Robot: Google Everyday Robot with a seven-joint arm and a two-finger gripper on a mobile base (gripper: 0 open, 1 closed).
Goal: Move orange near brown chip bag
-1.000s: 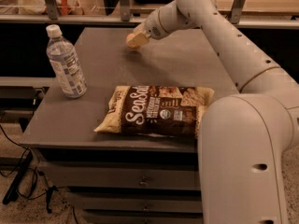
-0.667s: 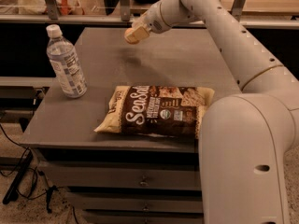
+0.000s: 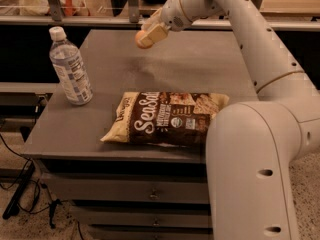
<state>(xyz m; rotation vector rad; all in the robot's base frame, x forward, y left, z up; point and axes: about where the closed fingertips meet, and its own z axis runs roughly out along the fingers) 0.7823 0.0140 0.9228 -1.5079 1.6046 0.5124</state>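
Note:
The brown chip bag [image 3: 167,117] lies flat near the front edge of the grey table [image 3: 150,69], dark brown middle with white script and pale ends. My gripper [image 3: 146,36] hangs in the air above the far part of the table, behind the bag. It is shut on the orange [image 3: 140,38], whose small round orange edge shows at the left of the cream fingers [image 3: 154,33]. The orange is lifted clear of the tabletop, well apart from the bag.
A clear water bottle [image 3: 70,67] with a white cap stands upright at the table's left edge. My white arm [image 3: 260,149] covers the right front of the table. Drawers [image 3: 150,194] sit below the tabletop. A shelf rail [image 3: 75,20] runs behind the table.
The gripper with the orange has risen off the table's far part, still holding it.

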